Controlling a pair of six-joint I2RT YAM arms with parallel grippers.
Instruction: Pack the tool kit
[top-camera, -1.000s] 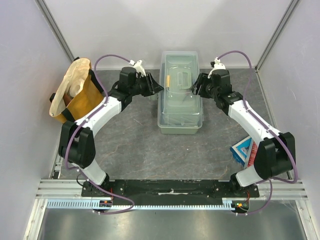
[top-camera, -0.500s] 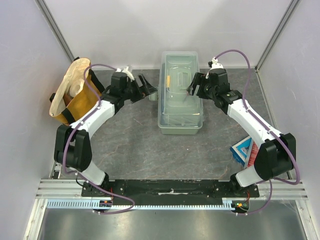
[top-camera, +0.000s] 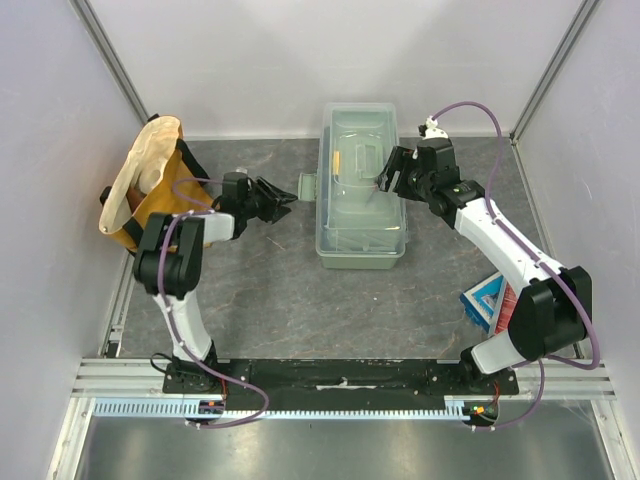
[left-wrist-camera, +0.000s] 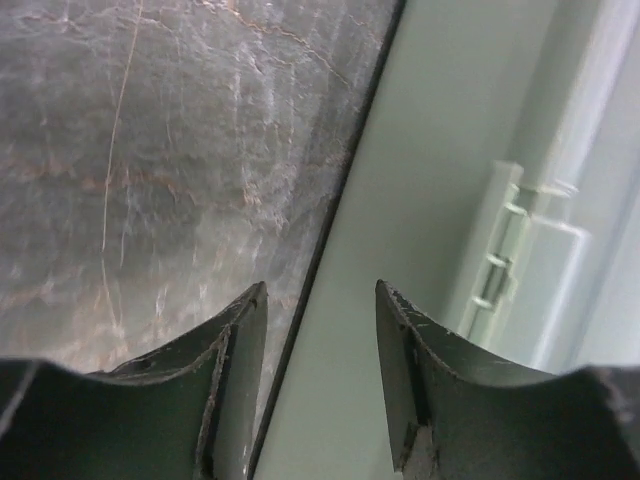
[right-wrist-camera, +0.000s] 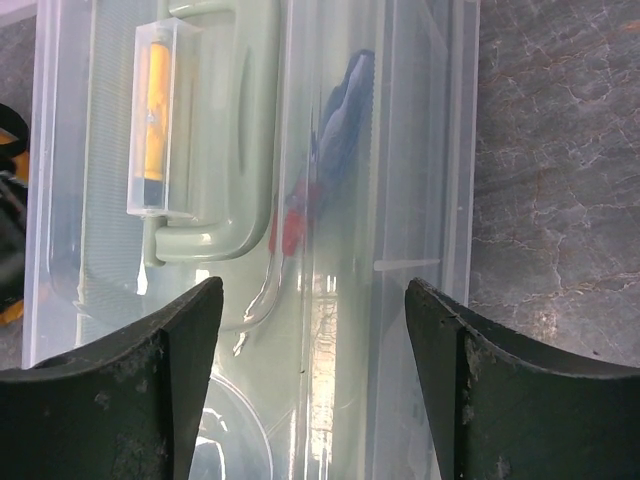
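The pale-green translucent toolbox (top-camera: 361, 200) stands at the table's middle back with its clear lid down and handle (top-camera: 362, 158) on top. My right gripper (top-camera: 388, 175) is open and empty, just above the lid's right side. In the right wrist view (right-wrist-camera: 313, 285) the handle (right-wrist-camera: 225, 130) holds a yellow-black piece (right-wrist-camera: 152, 110), and a blue and red tool (right-wrist-camera: 330, 150) shows through the lid. My left gripper (top-camera: 283, 200) is open and empty, left of the toolbox and apart from its side latch (top-camera: 308, 186). In the left wrist view (left-wrist-camera: 320, 290) a pale latch piece (left-wrist-camera: 500, 260) shows ahead.
A mustard-yellow cloth bag (top-camera: 150, 190) stands at the left wall. Flat blue-and-red packets (top-camera: 490, 300) lie at the right, beside my right arm. Grey walls and frame posts close in the table on three sides.
My left arm has come down, bringing its gripper low beside the toolbox. My right gripper has stayed in much the same place over the lid.
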